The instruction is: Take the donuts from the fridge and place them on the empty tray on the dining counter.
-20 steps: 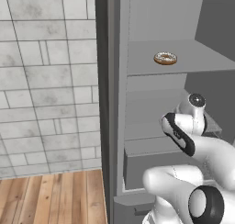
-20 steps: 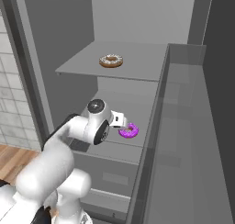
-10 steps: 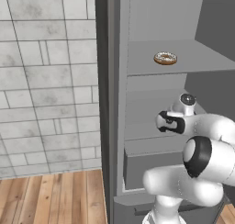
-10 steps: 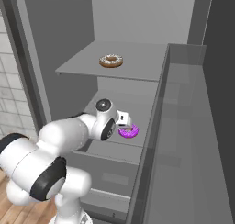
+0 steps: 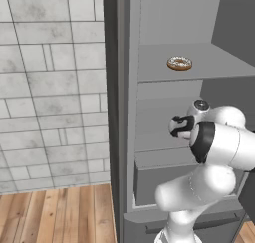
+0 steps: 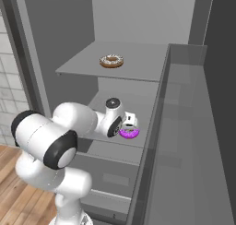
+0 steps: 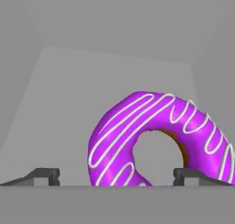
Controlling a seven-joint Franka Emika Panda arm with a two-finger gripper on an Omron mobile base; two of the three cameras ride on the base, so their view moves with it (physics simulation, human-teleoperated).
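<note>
The fridge (image 5: 164, 43) stands open with plain grey shelves. A brown donut with pale sprinkles (image 5: 179, 63) (image 6: 111, 61) lies on the upper shelf. One shelf lower rests the purple-iced donut (image 6: 129, 133) (image 7: 160, 140), close in front of my hand. My gripper (image 6: 128, 125) (image 7: 117, 175) is open, and its two dark fingertips (image 7: 46, 175) stand on either side of the purple donut's near left part, apart from it. In the left base view my hand (image 5: 181, 126) reaches into the middle shelf. The tray and the dining counter are out of view.
The open fridge door (image 6: 198, 136) runs along the right side, close to my arm. A grey drawer front (image 5: 164, 180) sits below the middle shelf. To the left are a tiled wall (image 5: 50, 87) and a wooden floor (image 5: 55, 212).
My arm has swung its elbow round and pushed the hand deeper over the middle shelf, up to the purple donut. Both donuts lie where they were.
</note>
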